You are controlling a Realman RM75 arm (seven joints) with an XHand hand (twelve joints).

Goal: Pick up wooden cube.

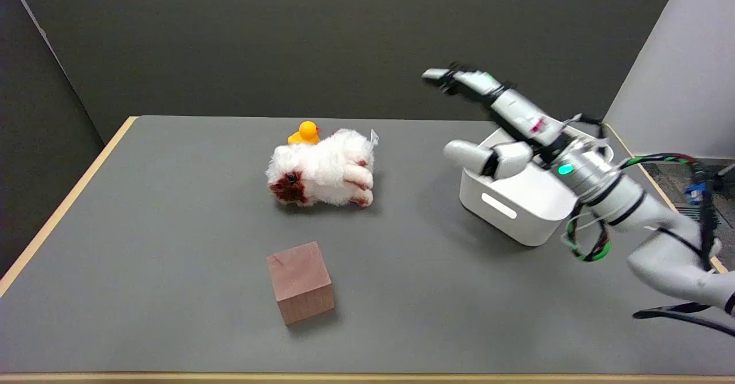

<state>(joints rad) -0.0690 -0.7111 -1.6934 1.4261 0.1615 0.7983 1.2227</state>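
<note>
Closest to me sits the cube (300, 280), a brown block of wood on the gray table (143, 229). It is near the front edge, a bit left of the middle. It stands flat, turned a little so one corner points my way. Nothing touches it.

Farther back, near the middle of the table, a fluffy white toy dog (322, 169) lies on its side. A small yellow duck (305, 133) peeks out just behind it, toward the far edge.

Over by the right edge is a white bin (517, 206). The right hand (488, 120) is up in the air above it, well apart from the cube. It is wide open and holds nothing. One long finger sticks out toward the far edge and the thumb (468, 155) hangs lower, over the bin's rim.

I think the job has hardly begun. The hand must first get to the cube. To do it well, it should swing toward the front edge and to the left, staying high so it does not bump the bin or the dog. Then it should come down from above with fingers spread wide. The thumb should go on one flat side and the fingers on the side across from it, not on the corners, so the block does not twist away.
</note>
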